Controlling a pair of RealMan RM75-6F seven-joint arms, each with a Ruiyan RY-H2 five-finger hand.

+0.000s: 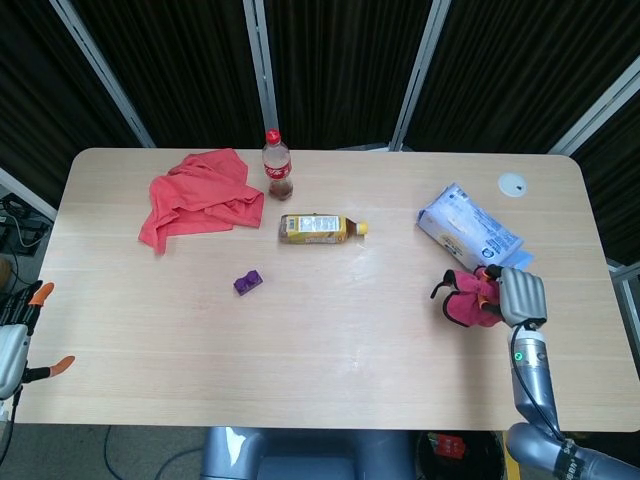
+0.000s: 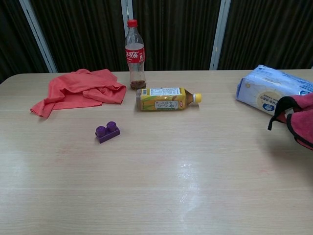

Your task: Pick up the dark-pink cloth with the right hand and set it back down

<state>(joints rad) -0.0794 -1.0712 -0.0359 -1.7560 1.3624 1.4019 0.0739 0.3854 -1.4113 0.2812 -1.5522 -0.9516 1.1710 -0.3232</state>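
Note:
The dark-pink cloth [image 1: 468, 300] is bunched up and held by my right hand [image 1: 520, 295] over the table's right side, just in front of the blue tissue pack. In the chest view only the cloth [image 2: 299, 120] shows, hanging at the right edge with a dark trim strand dangling; the hand itself is out of that frame. My left hand [image 1: 12, 345] sits off the table's left front corner, fingers apart, holding nothing.
A blue tissue pack [image 1: 472, 235] lies right behind the cloth. A yellow bottle [image 1: 318, 229] lies on its side mid-table, a cola bottle [image 1: 277, 166] stands behind it, a coral cloth [image 1: 198, 196] lies at back left, and a purple block [image 1: 248, 283] sits left of centre.

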